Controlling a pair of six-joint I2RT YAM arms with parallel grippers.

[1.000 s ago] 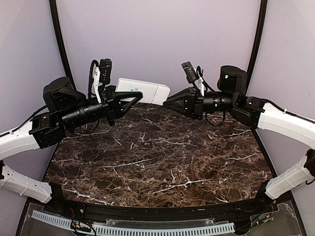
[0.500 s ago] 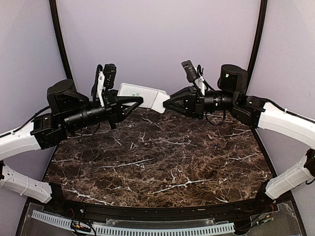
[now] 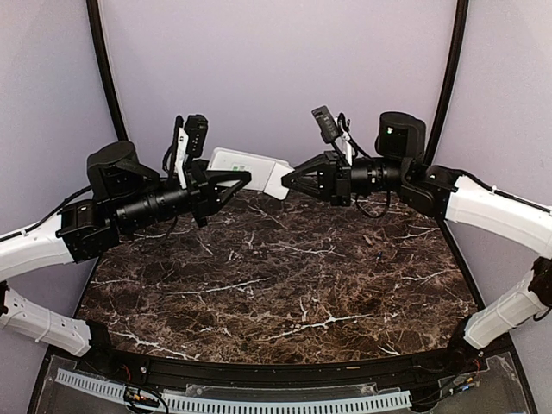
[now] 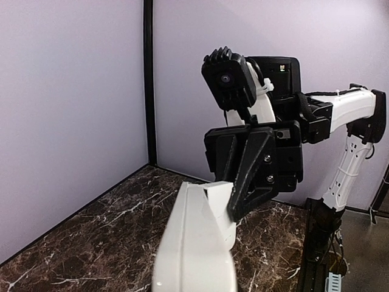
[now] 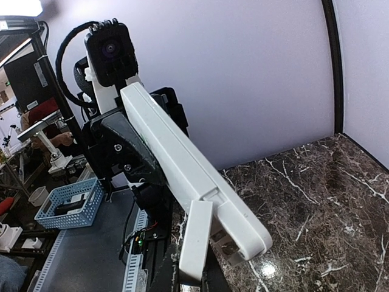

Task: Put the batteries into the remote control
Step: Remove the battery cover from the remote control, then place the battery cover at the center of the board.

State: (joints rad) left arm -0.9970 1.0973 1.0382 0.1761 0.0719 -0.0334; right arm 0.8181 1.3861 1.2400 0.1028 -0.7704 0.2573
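The white remote control [image 3: 244, 161] hangs in the air over the back of the table, with my left gripper [image 3: 238, 178] shut on its left part. From the right wrist it runs as a long white bar [image 5: 176, 158] with its back side up. A small flat white cover [image 3: 278, 179] angles off its right end, and my right gripper [image 3: 290, 179] is shut on that cover [image 5: 197, 243]. The opened compartment [image 5: 236, 246] shows dark beneath it. From the left wrist the remote [image 4: 194, 243] fills the bottom, and the right arm's fingers [image 4: 249, 176] pinch the cover [image 4: 220, 196]. No batteries are in view.
The dark marble table [image 3: 285, 276] lies below both arms. Purple walls close the back and sides. A blue basket [image 5: 67, 204] stands off the table behind the left arm. A white slotted cable strip [image 3: 259, 402] runs along the near edge.
The left arm lowered the remote slightly beside the right gripper. The right gripper moved in slightly left and closed on the cover, which now angles off the remote's end.
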